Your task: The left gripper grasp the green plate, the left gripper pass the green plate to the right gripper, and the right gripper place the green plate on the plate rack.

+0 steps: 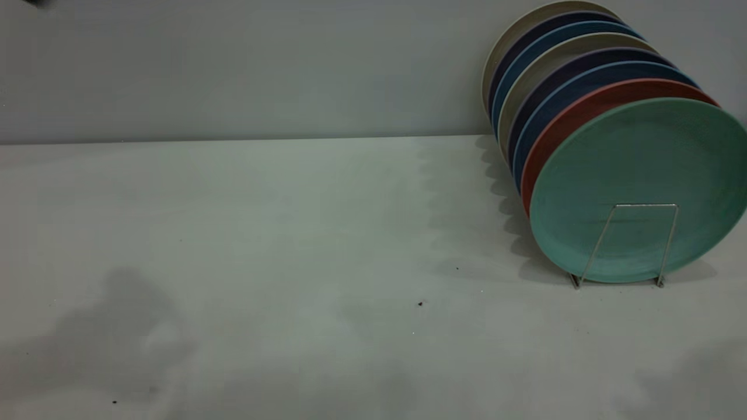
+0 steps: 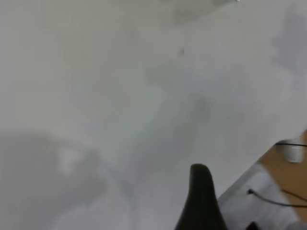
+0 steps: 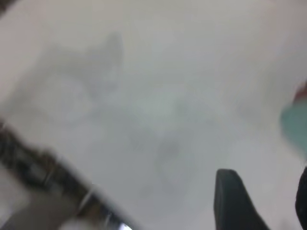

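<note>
The green plate point(image 1: 642, 186) stands upright at the front of the plate rack point(image 1: 633, 245), against the salmon-pink plate point(image 1: 560, 125), well away from both grippers' fingers. Left gripper point(image 2: 201, 201): open; right gripper point(image 3: 261, 201): finger spread cannot be told.

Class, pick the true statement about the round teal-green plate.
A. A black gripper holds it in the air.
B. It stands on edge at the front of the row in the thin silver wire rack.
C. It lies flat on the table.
B: the round teal-green plate stands on edge in front of the salmon-pink plate, behind the front loop of the thin silver wire rack; no gripper touches it.
</note>
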